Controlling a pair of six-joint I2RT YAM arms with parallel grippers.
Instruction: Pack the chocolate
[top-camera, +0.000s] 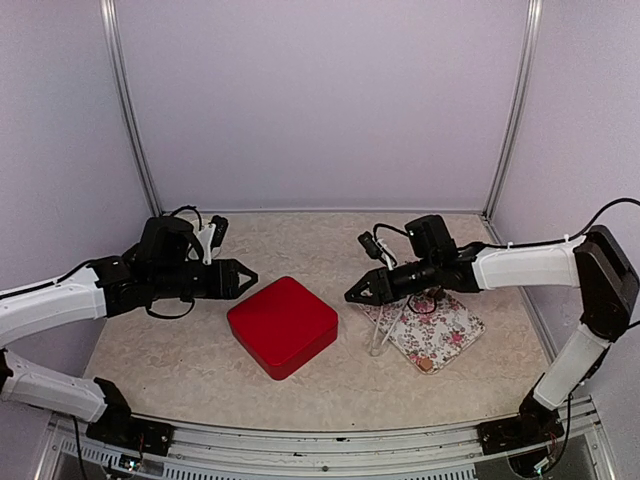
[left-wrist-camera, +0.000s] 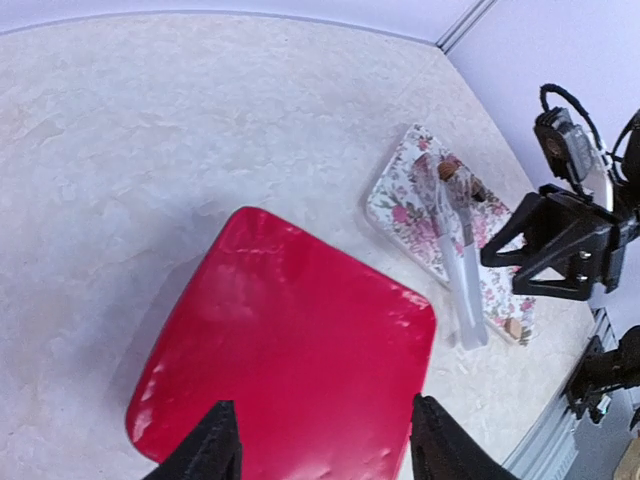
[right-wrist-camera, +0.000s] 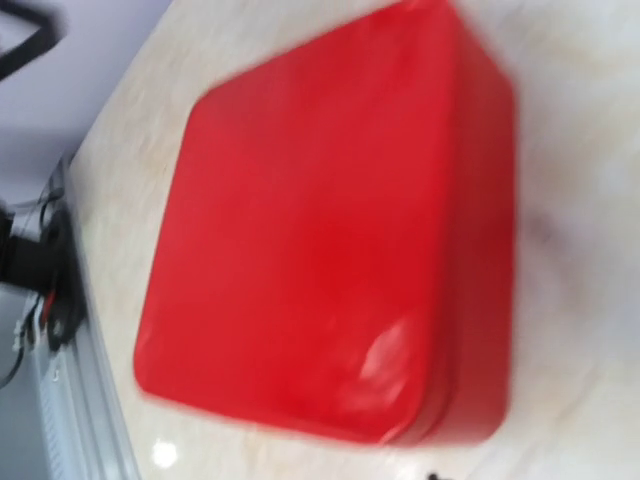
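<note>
Your left pincer (top-camera: 250, 277) stands partly open and empty, at 10 to 11 o'clock of the closed red box (top-camera: 283, 326). Your right pincer (top-camera: 352, 296), at 2 o'clock, is also parted and holds nothing. The chocolate (left-wrist-camera: 447, 170) lies on the floral tray (top-camera: 455, 325), at 3 o'clock.

No legible txt, labels or nos. anywhere — red box (top-camera: 283, 325) lid plain, floral tray (top-camera: 452, 332) w/ rose print only.
</note>
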